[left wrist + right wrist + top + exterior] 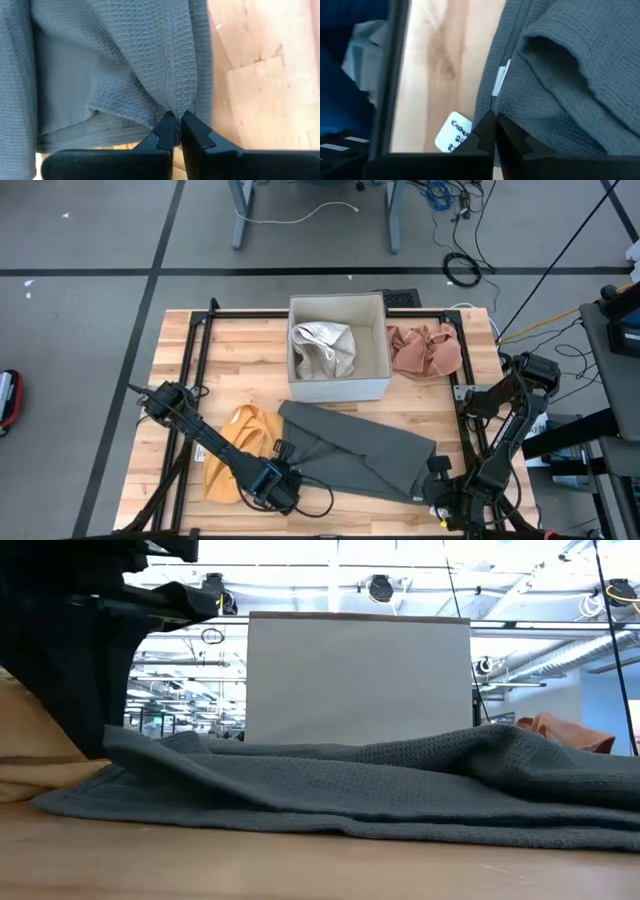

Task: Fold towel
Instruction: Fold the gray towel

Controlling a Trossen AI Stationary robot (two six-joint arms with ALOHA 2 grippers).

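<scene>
A grey waffle-weave towel (355, 452) lies spread on the wooden table in front of a white box (338, 345), and it shows across the low view as towel (380, 785). My left gripper (290, 478) is shut on the towel's near left corner. My right gripper (432, 480) is shut, empty, just above its near right corner, beside a white label (454, 132). Most of the towel rests flat on the table. My left gripper pinches the towel's hemmed edge (176, 106) at the near left corner between its two fingers, coming steeply from above. The cloth gathers into slack folds toward the fingers; the rest lies on the table. One layer or several, I cannot tell. My right gripper is empty above the towel's near right corner, next to the sewn-in label, its two fingers shut and pointing steeply down. The cloth beside the fingers is loosely rumpled and lies on the table.
The white box holds a pale crumpled cloth (322, 350). A pinkish-orange cloth (425, 350) lies right of the box, and a yellow cloth (240, 452) lies under my left arm. A black metal frame (190, 360) runs along the table's edges.
</scene>
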